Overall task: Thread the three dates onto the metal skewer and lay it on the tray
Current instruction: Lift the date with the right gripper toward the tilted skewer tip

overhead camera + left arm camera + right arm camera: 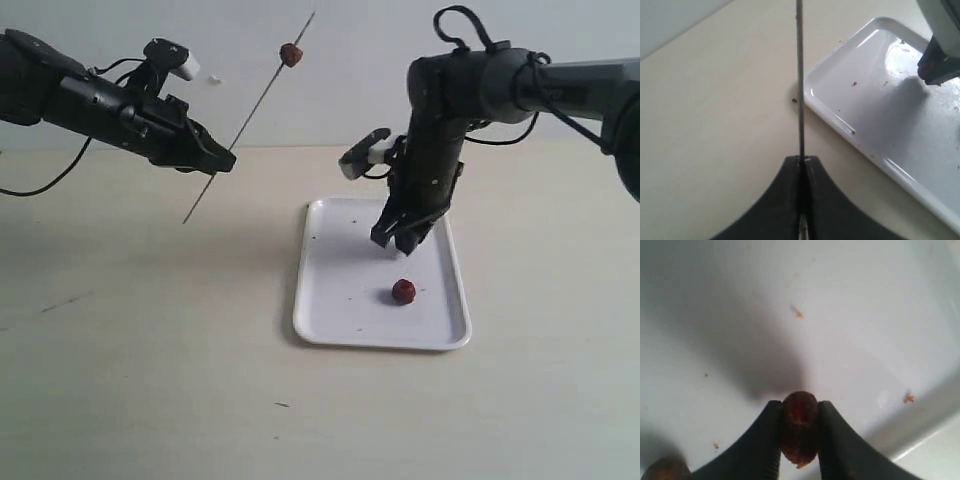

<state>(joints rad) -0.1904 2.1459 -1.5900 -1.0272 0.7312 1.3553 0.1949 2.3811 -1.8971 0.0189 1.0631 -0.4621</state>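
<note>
Right gripper (pixel 398 243) is pinching a second date (pixel 799 425) over the tray (pixel 330 300); my left gripper (pixel 222 158) is clamping the skewer (pixel 255 105), first date (pixel 290 53) near its 1 o'clock tip. Next, I'm judging, is aligning fruit with that tip.

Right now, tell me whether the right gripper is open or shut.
Shut: the right gripper holds a date, pinched between both fingers over the tray.
</note>
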